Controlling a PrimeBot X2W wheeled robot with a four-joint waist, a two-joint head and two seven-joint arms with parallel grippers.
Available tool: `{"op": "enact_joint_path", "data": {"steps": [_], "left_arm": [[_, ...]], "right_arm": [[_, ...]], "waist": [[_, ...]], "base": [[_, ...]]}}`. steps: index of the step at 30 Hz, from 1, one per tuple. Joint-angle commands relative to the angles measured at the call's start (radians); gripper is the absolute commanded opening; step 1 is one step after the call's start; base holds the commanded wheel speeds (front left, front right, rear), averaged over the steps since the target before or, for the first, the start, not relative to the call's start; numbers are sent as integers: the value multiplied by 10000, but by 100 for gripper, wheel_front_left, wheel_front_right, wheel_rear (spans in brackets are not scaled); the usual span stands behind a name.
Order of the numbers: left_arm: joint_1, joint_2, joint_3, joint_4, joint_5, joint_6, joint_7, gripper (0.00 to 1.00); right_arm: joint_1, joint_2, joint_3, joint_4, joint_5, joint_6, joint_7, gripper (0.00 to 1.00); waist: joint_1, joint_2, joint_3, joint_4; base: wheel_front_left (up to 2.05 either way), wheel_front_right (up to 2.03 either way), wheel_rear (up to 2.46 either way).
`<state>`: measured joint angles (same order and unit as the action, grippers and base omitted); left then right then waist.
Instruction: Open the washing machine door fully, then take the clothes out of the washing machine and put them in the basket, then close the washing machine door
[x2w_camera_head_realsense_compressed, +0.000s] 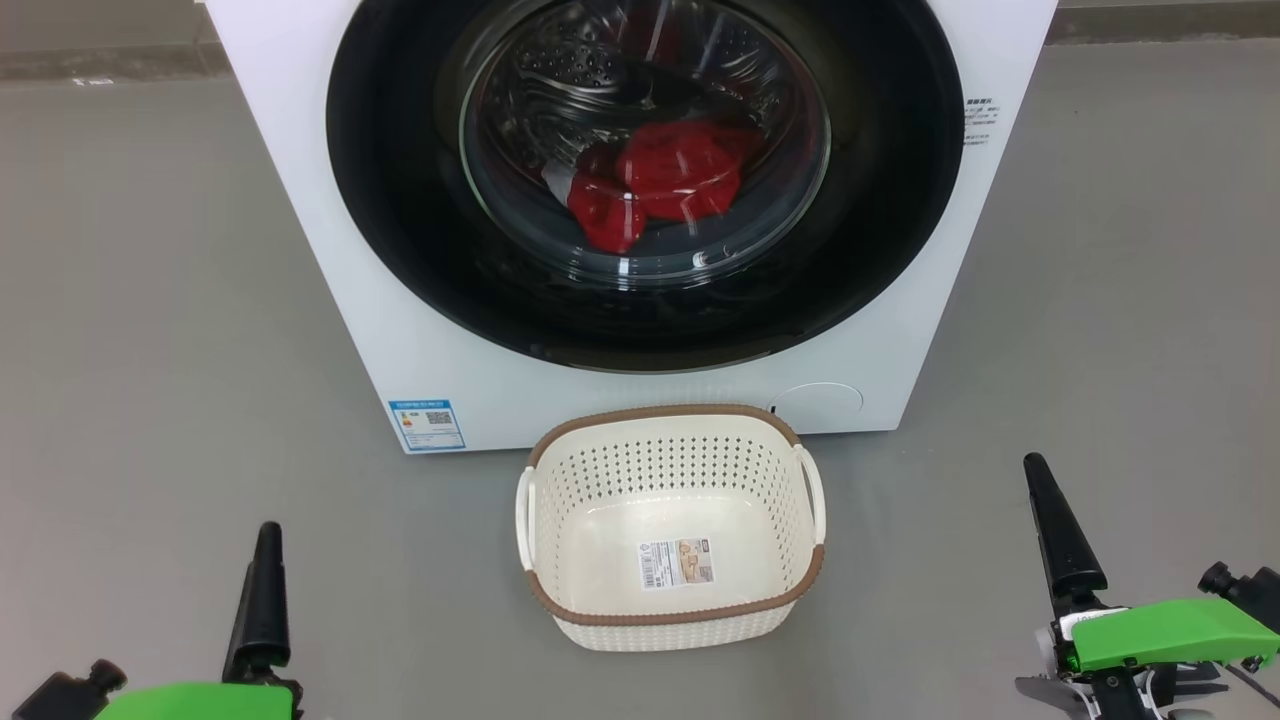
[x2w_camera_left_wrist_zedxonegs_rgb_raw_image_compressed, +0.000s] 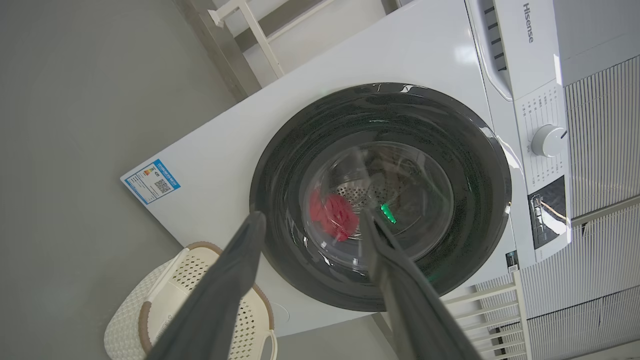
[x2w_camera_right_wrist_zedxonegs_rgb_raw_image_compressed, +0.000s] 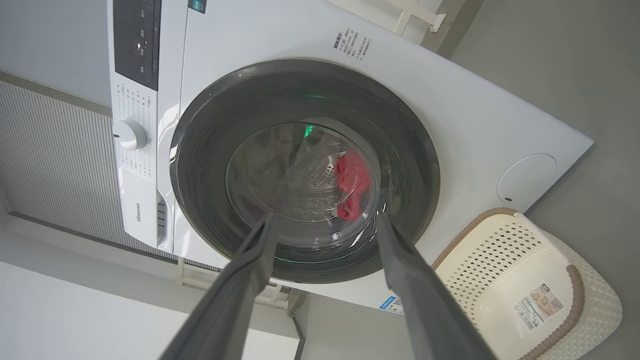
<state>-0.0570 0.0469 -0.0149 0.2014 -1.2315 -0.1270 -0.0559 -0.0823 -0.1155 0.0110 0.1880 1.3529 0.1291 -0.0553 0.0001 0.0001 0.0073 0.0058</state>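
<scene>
The white washing machine (x2w_camera_head_realsense_compressed: 330, 300) stands straight ahead on the floor. Its round black washing machine door (x2w_camera_head_realsense_compressed: 400, 230) lies flush against the front, shut. Through the glass bowl the red clothes (x2w_camera_head_realsense_compressed: 670, 180) lie at the bottom of the steel drum. The cream basket (x2w_camera_head_realsense_compressed: 670, 412) with a brown rim sits empty on the floor just before the machine. My left gripper (x2w_camera_left_wrist_zedxonegs_rgb_raw_image_compressed: 311, 214) is open and holds nothing, well short of the door; one dark finger (x2w_camera_head_realsense_compressed: 265, 590) shows at lower left. My right gripper (x2w_camera_right_wrist_zedxonegs_rgb_raw_image_compressed: 326, 217) is likewise open and holds nothing, its finger (x2w_camera_head_realsense_compressed: 1060, 530) at lower right.
Bare grey floor (x2w_camera_head_realsense_compressed: 130, 400) spreads on both sides of the machine and basket. The control panel with a white dial (x2w_camera_left_wrist_zedxonegs_rgb_raw_image_compressed: 547, 141) runs along the machine's top. A ribbed wall panel (x2w_camera_right_wrist_zedxonegs_rgb_raw_image_compressed: 55, 165) and a white frame (x2w_camera_left_wrist_zedxonegs_rgb_raw_image_compressed: 250, 25) stand behind.
</scene>
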Motion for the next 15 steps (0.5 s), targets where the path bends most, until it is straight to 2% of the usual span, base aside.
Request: {"op": "enact_joint_path", "data": {"steps": [1, 9, 15], "left_arm": [[-493, 231, 96, -321, 387, -19, -137, 100], [-515, 247, 27, -327, 1593, -21, -343, 100], [-525, 274, 22, -274, 2782, -23, -519, 100]], "right_arm": [[-412, -177, 157, -330, -372, 7, -149, 100], [-435, -252, 279, -354, -1487, 8, -354, 100], [-428, -310, 258, -441, -2738, 9, -530, 100]], "waist": [[-1, -1, -7, 0], [-1, -1, -29, 7], [-1, -1, -41, 14]], "base": [[0, 0, 0], [0, 0, 0], [0, 0, 0]]}}
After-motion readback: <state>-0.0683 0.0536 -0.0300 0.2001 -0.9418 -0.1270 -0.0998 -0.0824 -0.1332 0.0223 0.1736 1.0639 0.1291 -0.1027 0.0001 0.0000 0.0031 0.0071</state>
